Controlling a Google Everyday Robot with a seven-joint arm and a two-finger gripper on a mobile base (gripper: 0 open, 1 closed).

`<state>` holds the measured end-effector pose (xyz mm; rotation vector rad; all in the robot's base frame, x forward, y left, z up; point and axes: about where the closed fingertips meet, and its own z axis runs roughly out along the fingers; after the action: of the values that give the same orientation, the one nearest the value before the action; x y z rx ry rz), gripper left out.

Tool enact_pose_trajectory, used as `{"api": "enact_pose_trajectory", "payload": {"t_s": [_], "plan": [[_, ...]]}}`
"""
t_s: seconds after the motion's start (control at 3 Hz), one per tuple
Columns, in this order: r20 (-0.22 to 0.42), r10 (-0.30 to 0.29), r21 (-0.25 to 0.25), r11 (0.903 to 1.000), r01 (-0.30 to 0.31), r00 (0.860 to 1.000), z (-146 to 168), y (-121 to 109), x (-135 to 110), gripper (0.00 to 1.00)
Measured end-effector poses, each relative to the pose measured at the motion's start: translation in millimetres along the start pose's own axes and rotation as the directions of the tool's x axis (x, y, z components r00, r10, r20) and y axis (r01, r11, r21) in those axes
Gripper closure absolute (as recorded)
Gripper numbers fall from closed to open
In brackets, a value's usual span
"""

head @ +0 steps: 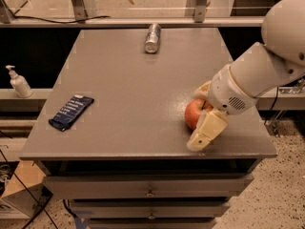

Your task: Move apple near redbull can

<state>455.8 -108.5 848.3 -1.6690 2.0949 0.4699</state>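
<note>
The apple (192, 112), red-orange, sits on the grey table (128, 89) near its front right. My gripper (197, 119) comes in from the right and straddles it. One cream finger (206, 130) lies in front of the apple and the other (202, 89) behind it, hiding the apple's right side. The jaws are open around the apple, and the apple rests on the table. The redbull can (152, 37), slim and silver-blue, lies on its side at the table's far edge, well away from the apple.
A flat dark-blue snack packet (71, 112) lies at the table's front left. A white pump bottle (18, 82) stands on a ledge left of the table. Drawers sit below the tabletop. A metal rail runs behind the table.
</note>
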Motion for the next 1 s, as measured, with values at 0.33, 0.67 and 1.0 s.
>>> {"api": "enact_pose_trajectory", "payload": {"t_s": [0.33, 0.67, 1.0], "plan": [[-0.013, 0.034, 0.018, 0.9993, -0.033, 0.999, 3.4, -7.9, 9.5, 0.41], [-0.006, 0.049, 0.078, 0.9958, -0.048, 0.999, -15.6, -17.4, 11.7, 0.64], [0.063, 0.035, 0.149, 0.9878, -0.044, 0.997, -52.2, -31.3, -2.1, 0.88]]}}
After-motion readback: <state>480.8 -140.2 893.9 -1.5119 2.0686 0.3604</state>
